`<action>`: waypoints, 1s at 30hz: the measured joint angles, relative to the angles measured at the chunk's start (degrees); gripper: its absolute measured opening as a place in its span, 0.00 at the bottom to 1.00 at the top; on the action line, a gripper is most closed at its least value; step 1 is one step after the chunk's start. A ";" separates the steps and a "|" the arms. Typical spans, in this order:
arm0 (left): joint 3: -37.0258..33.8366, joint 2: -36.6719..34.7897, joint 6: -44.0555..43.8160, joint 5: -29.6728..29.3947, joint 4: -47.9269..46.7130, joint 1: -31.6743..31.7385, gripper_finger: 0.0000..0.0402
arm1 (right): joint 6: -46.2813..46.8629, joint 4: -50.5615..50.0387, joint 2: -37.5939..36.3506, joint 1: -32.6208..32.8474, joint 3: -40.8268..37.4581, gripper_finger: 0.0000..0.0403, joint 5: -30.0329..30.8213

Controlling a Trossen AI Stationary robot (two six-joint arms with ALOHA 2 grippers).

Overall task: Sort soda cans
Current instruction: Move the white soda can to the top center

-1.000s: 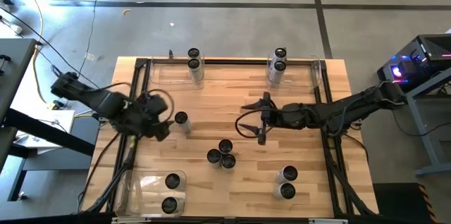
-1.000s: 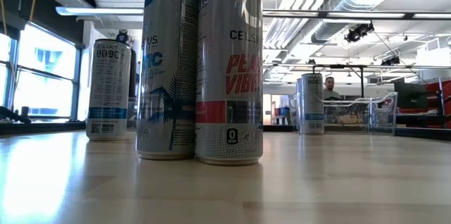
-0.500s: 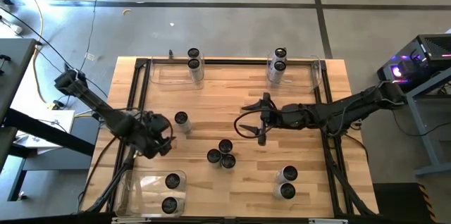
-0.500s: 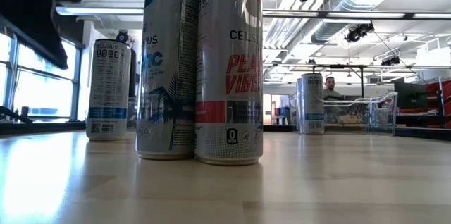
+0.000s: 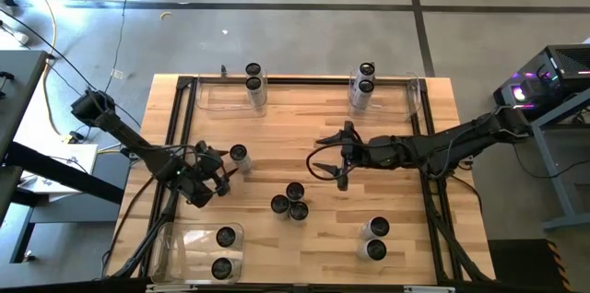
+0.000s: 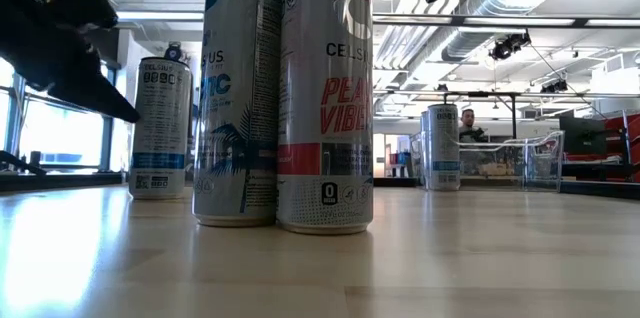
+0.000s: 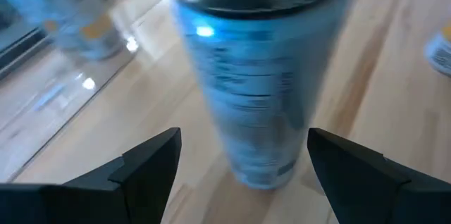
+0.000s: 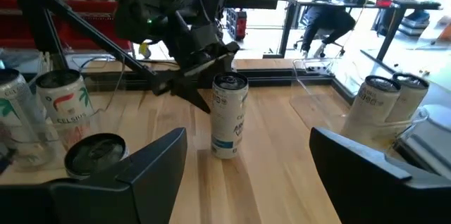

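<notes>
Item: single soda can (image 5: 239,155), upright on the wooden table (image 5: 304,127), left of centre. Left gripper (image 5: 219,171) just beside it, fingers spread wide, can ahead of the gap and slightly nudged. Right gripper (image 5: 343,157) over the table's middle, also wide, holding nothing; three grouped cans (image 5: 291,201) nearby.

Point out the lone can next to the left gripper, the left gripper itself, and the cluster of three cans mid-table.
lone can (image 5: 239,154), high view, its dark round top.
left gripper (image 5: 222,172), high view, midway between its open fingertips.
three-can cluster (image 5: 295,191), high view, top of its rear can.
</notes>
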 joint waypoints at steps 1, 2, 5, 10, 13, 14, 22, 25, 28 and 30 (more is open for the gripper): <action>-0.75 0.00 2.18 0.33 2.56 0.00 0.76 | 0.12 -0.02 -0.01 0.00 0.00 0.73 0.00; -1.41 0.00 3.77 0.53 4.75 0.01 0.76 | 0.08 -0.02 -0.01 0.00 0.00 0.73 0.00; -3.16 0.00 7.12 -1.02 10.06 0.47 0.76 | 0.10 -0.02 -0.01 0.00 0.00 0.73 0.00; -7.00 0.00 10.58 -2.18 19.16 3.53 0.76 | 1.40 0.00 0.00 -0.12 0.00 0.73 -4.37; -9.94 0.04 16.25 1.35 28.05 5.82 0.75 | 3.82 0.94 1.28 -0.51 0.00 0.73 -5.84; -10.77 0.03 17.94 2.21 31.25 6.64 0.74 | 3.84 1.25 2.09 -0.82 0.00 0.73 -5.83; -13.35 0.04 29.61 6.65 46.79 13.57 0.67 | 1.97 3.70 11.10 -5.21 3.92 0.73 -6.65; -13.35 0.09 32.62 8.34 50.57 16.01 0.64 | 1.05 2.61 14.11 -7.21 8.50 0.73 -7.24; -13.35 0.55 35.46 9.00 54.45 18.12 0.61 | 0.95 -2.20 17.10 -9.10 14.10 0.73 -8.13; -12.88 1.65 37.83 8.98 57.28 19.38 0.60 | 0.16 -6.58 19.01 -10.12 17.53 0.73 -8.17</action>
